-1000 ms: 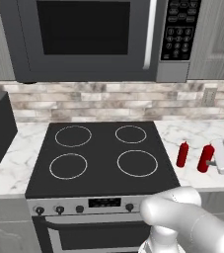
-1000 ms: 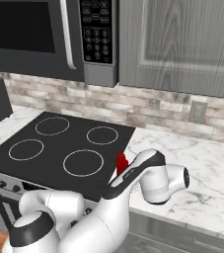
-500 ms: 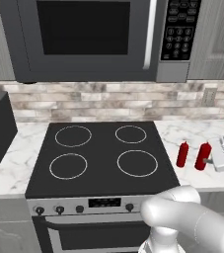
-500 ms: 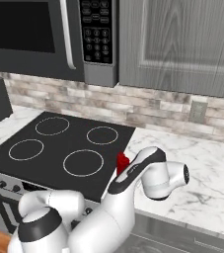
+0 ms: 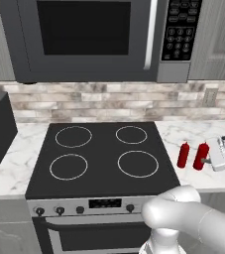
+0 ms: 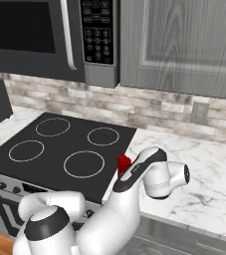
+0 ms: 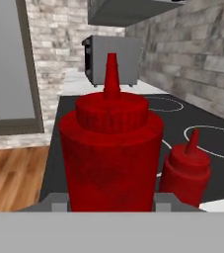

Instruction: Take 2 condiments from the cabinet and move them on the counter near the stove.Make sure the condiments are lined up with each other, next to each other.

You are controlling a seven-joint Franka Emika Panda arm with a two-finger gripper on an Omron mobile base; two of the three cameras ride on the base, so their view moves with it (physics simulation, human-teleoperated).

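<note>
My tool (image 5: 212, 158) pinches one red bottle (image 7: 111, 158) between its fingers, upright above the counter (image 5: 193, 139). Just past it, toward the stove (image 5: 101, 156), stands the second red bottle (image 7: 186, 170), close beside the first, off the glass.

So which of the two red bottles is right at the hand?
The red bottle farther from the stove, beside the hand. It looms large in the hand view; the other bottle stands nearer the stove.
</note>
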